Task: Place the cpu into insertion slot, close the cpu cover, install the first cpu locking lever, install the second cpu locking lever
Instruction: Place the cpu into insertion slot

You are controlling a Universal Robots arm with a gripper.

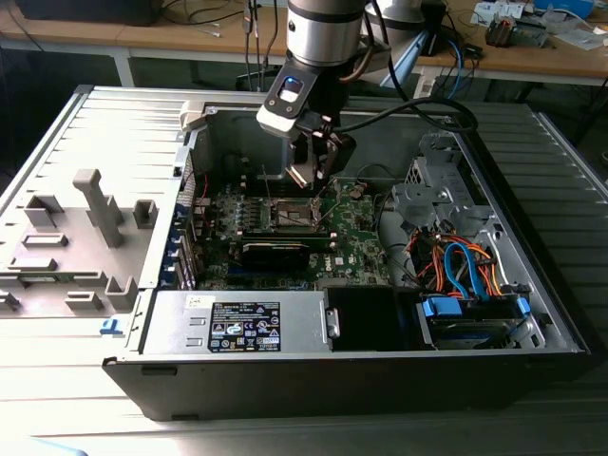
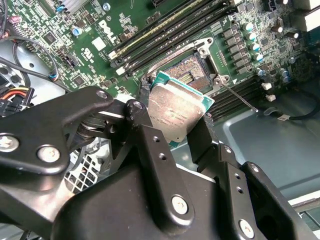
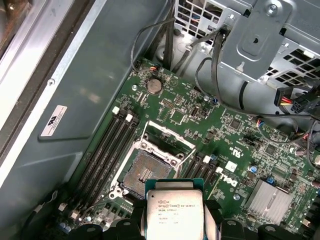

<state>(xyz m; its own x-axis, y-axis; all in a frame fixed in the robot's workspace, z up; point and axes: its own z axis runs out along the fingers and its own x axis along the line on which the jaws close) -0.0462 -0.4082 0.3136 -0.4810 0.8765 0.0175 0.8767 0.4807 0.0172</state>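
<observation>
Upper centre in the exterior view, we see the gripper [image 1: 316,173] clenching the cpu [image 2: 180,105] by its edges between its jaws, seemingly above the insertion slot [image 3: 147,175].

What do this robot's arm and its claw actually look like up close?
The arm is a thick silvery-grey cylinder with a dark band. Below it sits a white block bearing a blue mark, and a black cable loops away from the wrist. The gripper is matte black: flat jointed link bars, pinned with silver screws, ending in two narrow fingers.
</observation>
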